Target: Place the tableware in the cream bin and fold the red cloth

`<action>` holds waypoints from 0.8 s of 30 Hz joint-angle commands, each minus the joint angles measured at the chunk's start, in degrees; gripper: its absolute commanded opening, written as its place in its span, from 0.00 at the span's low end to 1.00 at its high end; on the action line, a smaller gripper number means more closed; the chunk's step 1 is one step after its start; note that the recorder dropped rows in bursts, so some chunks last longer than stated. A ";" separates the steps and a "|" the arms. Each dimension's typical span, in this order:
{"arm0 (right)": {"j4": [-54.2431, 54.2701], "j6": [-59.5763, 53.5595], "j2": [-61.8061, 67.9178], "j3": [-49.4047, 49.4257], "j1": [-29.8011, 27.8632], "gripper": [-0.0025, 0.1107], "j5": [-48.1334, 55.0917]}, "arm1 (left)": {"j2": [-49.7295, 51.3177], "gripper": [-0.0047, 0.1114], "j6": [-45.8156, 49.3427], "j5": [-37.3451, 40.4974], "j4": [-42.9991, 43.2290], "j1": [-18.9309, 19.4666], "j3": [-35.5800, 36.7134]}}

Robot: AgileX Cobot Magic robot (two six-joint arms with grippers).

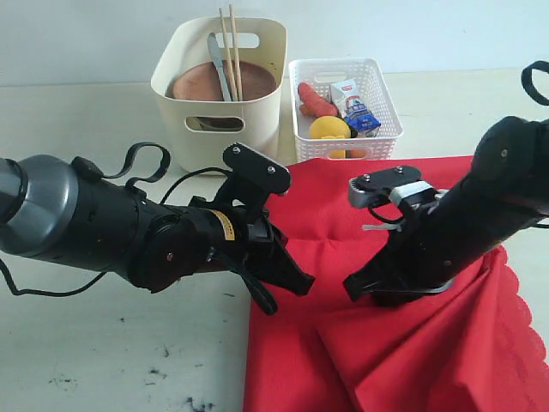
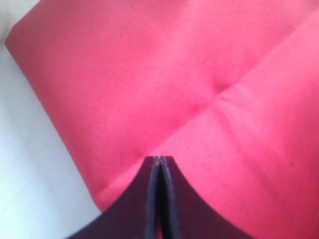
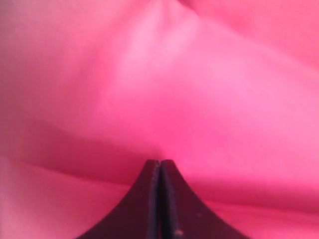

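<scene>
The red cloth (image 1: 412,360) lies on the table's right half, its near part doubled over into a second layer with a diagonal fold edge. My left gripper (image 1: 296,281) hovers low over the cloth's left edge with its jaws pressed together and nothing between them (image 2: 159,158). My right gripper (image 1: 353,289) is just right of it, over the fold edge, also shut (image 3: 160,161). The cream bin (image 1: 257,103) stands at the back and holds the brown plate (image 1: 202,81), the chopsticks (image 1: 230,47) and the metal knife (image 1: 219,73). The cup, bowl and spoon are hidden.
A white lattice basket (image 1: 377,133) sits right of the cream bin, touching the cloth's far edge. It holds a lemon (image 1: 328,127), a snack packet (image 1: 352,103) and a sausage (image 1: 316,101). Bare pale table (image 1: 103,343) spreads to the left.
</scene>
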 commanded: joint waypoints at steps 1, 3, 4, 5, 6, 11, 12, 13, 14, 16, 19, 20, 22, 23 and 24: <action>-21.30 24.03 -9.84 5.41 0.07 0.02 -0.76 | 0.15 0.06 -0.65 0.22 -0.85 0.07 -0.25; -27.40 31.76 -15.00 8.60 0.07 0.02 -1.13 | 0.15 0.06 -0.65 0.22 -0.85 0.07 -0.25; -30.08 35.61 -17.92 10.36 0.07 0.02 -1.61 | 0.15 0.06 -0.65 0.22 -0.85 0.07 -0.25; -32.06 38.79 -20.26 11.99 0.07 0.02 -2.21 | 0.15 0.06 -0.65 0.22 -0.85 0.07 -0.25; -35.02 42.77 -23.01 13.43 0.07 0.02 -2.96 | 0.15 0.06 -0.65 0.22 -0.85 0.07 -0.25; -40.73 51.78 -32.90 15.48 0.07 0.02 -7.97 | 0.15 0.06 -0.65 0.63 -0.85 0.07 -0.25; -38.40 50.98 -33.65 15.48 0.07 0.02 -9.21 | 0.15 0.06 -0.65 0.63 -0.85 0.07 -0.25; -36.51 49.38 -33.74 15.48 0.07 0.02 -9.94 | 0.15 0.06 -0.65 0.63 -0.85 0.07 -0.25; -34.32 46.80 -33.22 15.48 0.07 0.02 -10.87 | 0.15 0.06 -0.65 0.63 -0.85 0.07 -0.25; -27.49 38.75 -30.13 15.48 0.07 0.02 -13.07 | 0.15 0.06 -0.65 0.63 -0.85 0.07 -0.25; -15.92 26.82 -22.21 14.41 0.07 0.02 -14.45 | 0.15 0.06 -0.65 0.63 -0.85 0.07 -0.25; -12.65 23.82 -19.76 13.68 0.07 0.02 -14.33 | 0.15 0.06 -0.65 0.63 -0.85 0.07 -0.25; -6.32 16.08 -13.68 11.22 0.07 0.02 -13.92 | 0.15 0.06 -0.65 0.63 -0.85 0.07 -0.25; -3.97 12.84 -10.95 9.74 0.07 0.02 -13.61 | 0.15 0.06 -0.65 0.63 -0.85 0.07 -0.25; -2.30 10.42 -8.58 8.14 0.07 0.02 -13.13 | 0.15 0.06 -0.65 0.63 -0.85 0.07 -0.25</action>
